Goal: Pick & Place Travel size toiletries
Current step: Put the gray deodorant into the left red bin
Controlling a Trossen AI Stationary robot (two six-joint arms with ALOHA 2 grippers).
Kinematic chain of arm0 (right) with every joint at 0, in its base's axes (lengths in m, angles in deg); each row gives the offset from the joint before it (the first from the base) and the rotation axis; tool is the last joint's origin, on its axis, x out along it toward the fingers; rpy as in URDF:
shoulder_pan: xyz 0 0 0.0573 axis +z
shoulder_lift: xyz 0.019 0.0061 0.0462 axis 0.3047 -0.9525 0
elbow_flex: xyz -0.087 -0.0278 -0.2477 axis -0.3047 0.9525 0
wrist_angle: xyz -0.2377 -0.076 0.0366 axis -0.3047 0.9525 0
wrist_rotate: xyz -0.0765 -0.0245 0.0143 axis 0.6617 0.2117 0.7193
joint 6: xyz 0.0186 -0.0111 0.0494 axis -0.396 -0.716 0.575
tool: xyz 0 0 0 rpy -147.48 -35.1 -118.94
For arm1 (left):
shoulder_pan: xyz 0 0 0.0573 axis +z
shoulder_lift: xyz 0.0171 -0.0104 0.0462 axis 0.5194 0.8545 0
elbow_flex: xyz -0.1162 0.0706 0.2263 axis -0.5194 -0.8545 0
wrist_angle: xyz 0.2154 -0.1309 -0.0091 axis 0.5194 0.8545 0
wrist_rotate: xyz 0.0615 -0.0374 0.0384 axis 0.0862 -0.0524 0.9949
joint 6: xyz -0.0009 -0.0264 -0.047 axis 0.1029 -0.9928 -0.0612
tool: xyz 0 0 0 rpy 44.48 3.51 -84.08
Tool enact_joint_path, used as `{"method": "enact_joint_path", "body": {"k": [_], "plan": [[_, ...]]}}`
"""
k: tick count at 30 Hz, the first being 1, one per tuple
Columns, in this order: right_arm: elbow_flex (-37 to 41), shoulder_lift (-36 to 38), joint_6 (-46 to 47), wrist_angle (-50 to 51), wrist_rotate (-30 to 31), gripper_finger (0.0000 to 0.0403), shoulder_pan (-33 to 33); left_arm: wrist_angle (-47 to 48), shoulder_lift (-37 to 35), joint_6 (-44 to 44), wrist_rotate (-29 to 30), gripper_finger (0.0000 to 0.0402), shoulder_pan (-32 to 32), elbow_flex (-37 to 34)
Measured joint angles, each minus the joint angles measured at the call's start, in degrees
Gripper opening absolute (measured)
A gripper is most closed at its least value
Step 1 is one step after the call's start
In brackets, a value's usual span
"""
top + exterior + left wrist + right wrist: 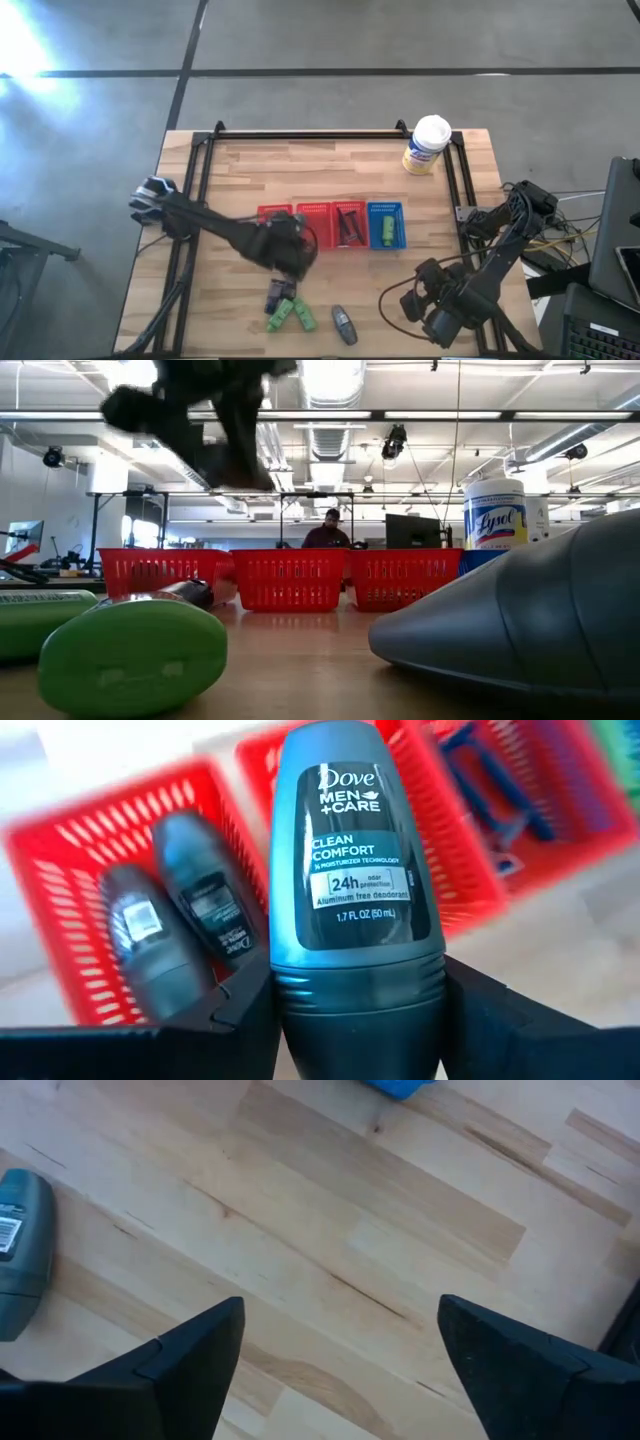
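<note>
My left gripper (pixel 290 250) (pixel 355 988) is shut on a dark grey-teal Dove roll-on bottle (pixel 350 850), raised over the near side of the leftmost red basket (pixel 270 213) (pixel 60 860). Two like bottles (pixel 170 910) lie flat in that basket. A red basket farther right holds thin dark sticks (pixel 348 224), and the blue basket (pixel 386 212) holds a green tube (pixel 387 232). On the table near the front lie a dark packet (pixel 280 293), two green tubes (pixel 291 316) (pixel 130 655) and a grey bottle (pixel 344 325) (pixel 20 1250) (pixel 520 630). My right gripper (pixel 432 300) (pixel 340 1315) hangs open over bare wood, right of that grey bottle. My left gripper pinches the Dove bottle between its two fingers at the ribbed cap end (pixel 360 1015), one finger on each side of it. The labelled body sticks out past the fingertips toward the basket. The bottle is lifted clear of table and basket.
Four mesh baskets stand in a row mid-table, three red and one blue. A white-lidded yellow Lysol tub (pixel 428 145) (pixel 495 510) stands at the far right corner. A black frame (pixel 320 133) runs along the table's edges. A person sits in the room beyond (pixel 327 532).
</note>
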Motion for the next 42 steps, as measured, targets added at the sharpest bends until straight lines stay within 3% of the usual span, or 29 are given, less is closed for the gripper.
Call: {"method": "enact_joint_path", "body": {"k": [5, 11, 18, 26, 30, 34, 42], "plan": [[0.0, 0.0, 0.6, -0.2, 0.0, 0.0337, 0.0, -12.4, -3.6, -3.3, -5.2, 0.0205, 3.3, -13.8], [0.0, 0.0, 0.9, -0.3, 0.0, 0.0341, 0.0, -12.3, -5.1, -7.2, -5.0, 0.0205, 3.0, -17.3], [0.1, 0.0, 0.9, -0.3, 0.1, 0.0323, 0.0, -12.0, -5.0, -6.0, -1.6, 0.0212, 3.5, -17.4], [0.1, 0.0, 0.9, -0.3, 0.2, 0.0307, 0.0, -12.0, -4.9, -5.5, -4.6, 0.0341, 3.5, -17.5], [0.1, 0.0, 0.9, -0.3, 0.2, 0.0304, 0.0, -14.2, -5.5, -3.3, -5.6, 0.0376, 1.5, -16.3], [0.1, 0.0, 0.9, -0.3, 0.2, 0.0309, 0.0, -18.8, -5.6, 5.2, -2.9, 0.0381, -3.0, -10.9], [0.1, 0.0, -2.0, -3.1, 0.1, 0.0333, 0.0, -18.6, -3.4, 9.8, -9.3, 0.0370, -5.1, -3.9]]}}
